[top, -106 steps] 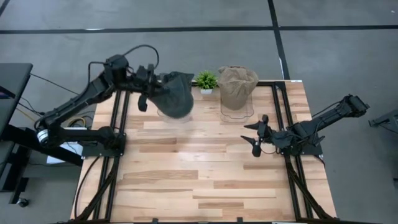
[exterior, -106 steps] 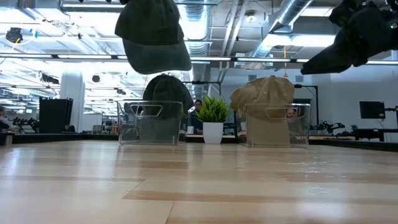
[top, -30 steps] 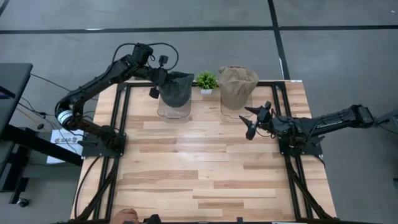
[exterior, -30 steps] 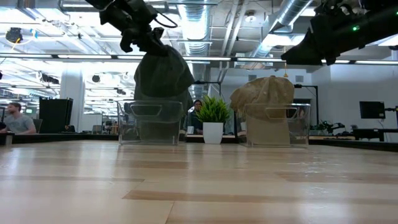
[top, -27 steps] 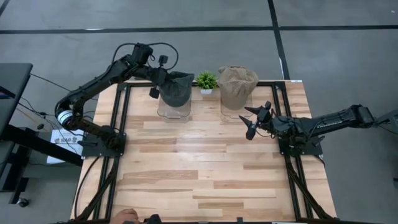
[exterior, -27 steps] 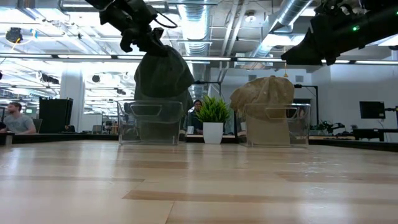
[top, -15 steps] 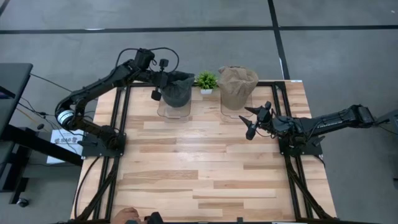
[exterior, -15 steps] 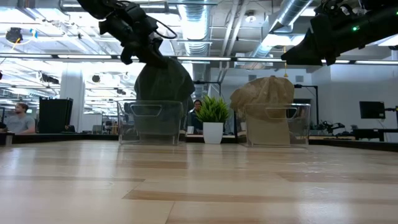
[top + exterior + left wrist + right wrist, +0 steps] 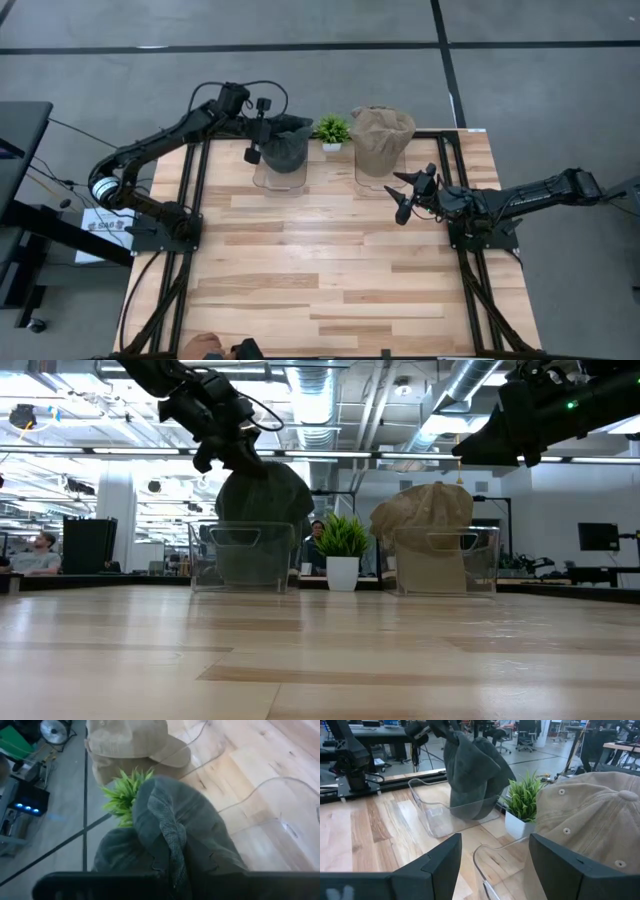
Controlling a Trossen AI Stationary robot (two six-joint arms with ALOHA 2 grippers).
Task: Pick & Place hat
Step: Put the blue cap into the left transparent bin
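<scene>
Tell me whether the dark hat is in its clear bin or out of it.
Partly in. The dark hat hangs into the clear bin, its lower part behind the wall, while the left tool grips its top.

This is a big robot lab. A wooden table [image 9: 330, 270] stands on a grey floor [image 9: 330, 75] marked with dark lines. Far behind it are bright ceiling lights [image 9: 40, 415], silver pipes [image 9: 470, 380], more desks [image 9: 590, 572] and a person [image 9: 38, 555] sitting at the left.
</scene>
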